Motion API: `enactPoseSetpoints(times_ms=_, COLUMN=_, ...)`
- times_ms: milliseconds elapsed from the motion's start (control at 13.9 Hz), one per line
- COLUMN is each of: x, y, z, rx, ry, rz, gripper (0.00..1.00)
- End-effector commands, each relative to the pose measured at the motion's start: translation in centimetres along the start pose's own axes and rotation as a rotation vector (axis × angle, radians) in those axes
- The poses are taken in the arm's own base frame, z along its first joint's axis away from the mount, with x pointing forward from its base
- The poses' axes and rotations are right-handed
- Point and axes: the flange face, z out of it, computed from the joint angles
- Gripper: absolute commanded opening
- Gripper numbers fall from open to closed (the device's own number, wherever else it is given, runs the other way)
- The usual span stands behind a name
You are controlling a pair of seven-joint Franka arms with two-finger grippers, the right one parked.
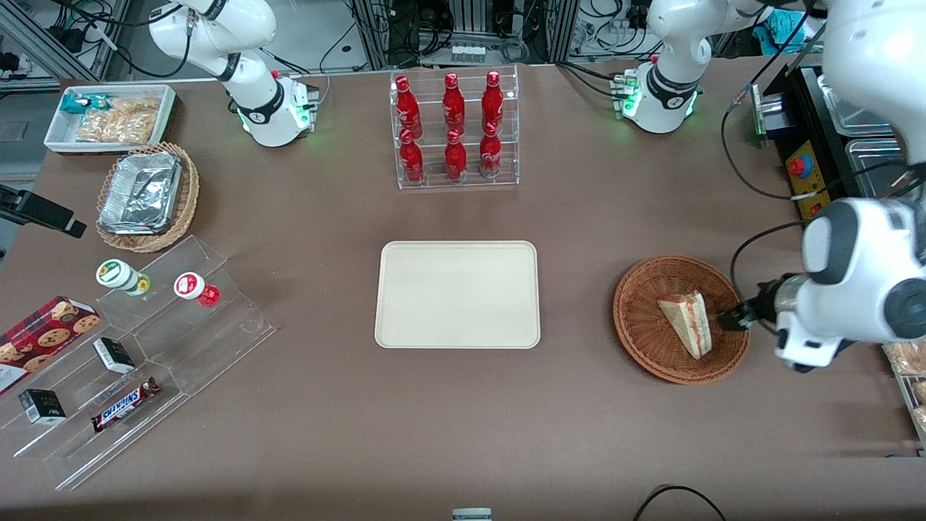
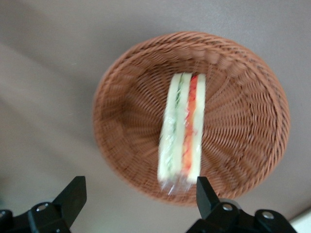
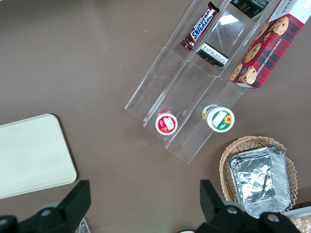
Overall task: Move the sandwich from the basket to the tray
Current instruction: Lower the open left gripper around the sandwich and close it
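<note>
The sandwich [image 1: 687, 322], a white bread wedge with red and green filling in clear wrap, lies on its side in the round reddish-brown wicker basket [image 1: 636, 289]. My left gripper [image 1: 732, 317] hovers at the basket's rim, on the side toward the working arm's end of the table. In the left wrist view the sandwich [image 2: 182, 133] lies across the middle of the basket [image 2: 121, 111]. The gripper [image 2: 138, 196] is open with nothing between its two black fingertips [image 2: 73, 194]. The cream tray [image 1: 457, 294] lies bare at the table's middle, apart from the basket.
A clear rack of red bottles [image 1: 454, 130] stands farther from the front camera than the tray. Toward the parked arm's end are a stepped acrylic shelf [image 1: 145, 347] with snacks, a tan basket with a foil container [image 1: 148, 195] and a white snack bin [image 1: 108, 116]. A yellow control box [image 1: 803, 170] sits near the working arm.
</note>
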Motion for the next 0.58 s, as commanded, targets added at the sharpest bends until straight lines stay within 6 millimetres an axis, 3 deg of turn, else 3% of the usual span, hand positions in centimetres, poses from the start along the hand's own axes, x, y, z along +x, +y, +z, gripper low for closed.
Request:
enactPoseSetpoints(times_ms=0, x=-0.2, y=0.4, z=1.0, rx=-0.029, ry=0.018, rz=-0.044, gripper=1.0)
enactPoseSetpoints(times_ms=216, x=0.4, y=1.2, z=3.9, rx=-0.033, ry=0.001, rz=-0.04, gripper=1.0)
enactPoseSetpoints(times_ms=503, x=0.3, y=2.0, z=5.9, rx=-0.068, ry=0.005, rz=-0.04, gripper=1.0)
